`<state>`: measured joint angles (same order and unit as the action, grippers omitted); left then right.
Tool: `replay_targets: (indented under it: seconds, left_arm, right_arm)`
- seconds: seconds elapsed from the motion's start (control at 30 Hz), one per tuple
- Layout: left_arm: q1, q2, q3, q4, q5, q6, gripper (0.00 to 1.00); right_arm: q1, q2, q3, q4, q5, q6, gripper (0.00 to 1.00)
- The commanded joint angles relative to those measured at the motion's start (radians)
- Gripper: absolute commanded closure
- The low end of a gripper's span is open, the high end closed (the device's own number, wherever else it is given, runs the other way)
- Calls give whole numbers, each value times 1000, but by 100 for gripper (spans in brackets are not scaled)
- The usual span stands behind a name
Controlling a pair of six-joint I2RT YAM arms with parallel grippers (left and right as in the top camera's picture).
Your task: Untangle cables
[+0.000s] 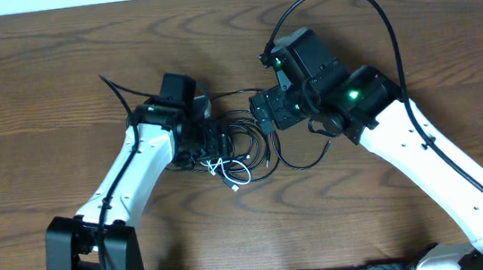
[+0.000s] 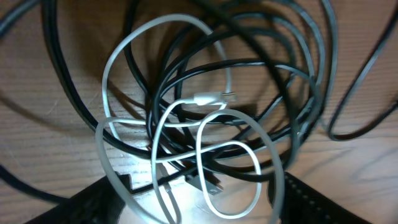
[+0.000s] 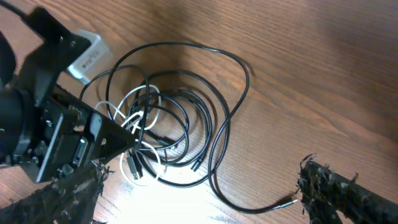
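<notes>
Three thin plug-ended cables [image 1: 241, 149] knotted; left gripper [image 2: 202, 196] and right gripper [image 3: 199, 186] both spread, empty; best to pinch short white cord [image 2: 208, 98] alone, draw slowly.

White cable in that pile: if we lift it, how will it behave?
Likely floppy: the white cable lies in loose curls, so it should sag rather than hold its shape. Probably light, being so thin. It is threaded through the black cables, so lifting it may well drag those loops along.
</notes>
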<state>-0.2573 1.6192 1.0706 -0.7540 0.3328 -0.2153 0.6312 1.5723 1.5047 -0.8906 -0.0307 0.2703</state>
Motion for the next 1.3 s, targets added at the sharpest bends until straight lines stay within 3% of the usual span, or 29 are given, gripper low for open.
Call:
replay_targets:
  seconds: [0.0,0.1,0.2,0.4,0.77,1.27]
  left_arm:
    - [3,-17,-40,12,-12,-15,27]
    - [3,-16,-49,12,-12,-15,35]
    - [3,-16,-49,25,-12,-16,58]
    - [3,-18,-39,61,17,-71,92]
    - [3,-146,101,90,365,-89,93]
    - [3,-404,108,333,382,-332,93]
  right_arm:
    - [-5,15,11,-4,-5,6,3]
    - [-5,19,11,-2,-5,6,3]
    - [-5,22,11,1,-5,6,3]
    - [-5,25,10,-6,-5,6,3]
    - [-4,38,-40,2,-5,6,3]
    - [12,137,-44,35,-75,74,3]
